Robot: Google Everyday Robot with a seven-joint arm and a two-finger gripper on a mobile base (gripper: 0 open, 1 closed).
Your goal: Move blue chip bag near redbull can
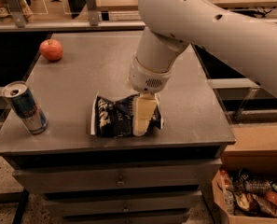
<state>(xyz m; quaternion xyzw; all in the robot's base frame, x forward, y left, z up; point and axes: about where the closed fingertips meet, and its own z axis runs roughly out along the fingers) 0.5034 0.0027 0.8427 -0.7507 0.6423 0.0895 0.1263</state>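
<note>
Cabinet top (100, 73), hand (141, 124) on blue chip bag (112, 118)

We see the cream-coloured gripper (141, 121) down on the blue chip bag (113, 118), which is dark navy with white lettering and a white edge. The redbull can (25, 107) is blue and silver with a red mark and a silver top. We also see a red apple (51, 49), a plain grey counter (96, 73) and a white arm (212, 22).
</note>
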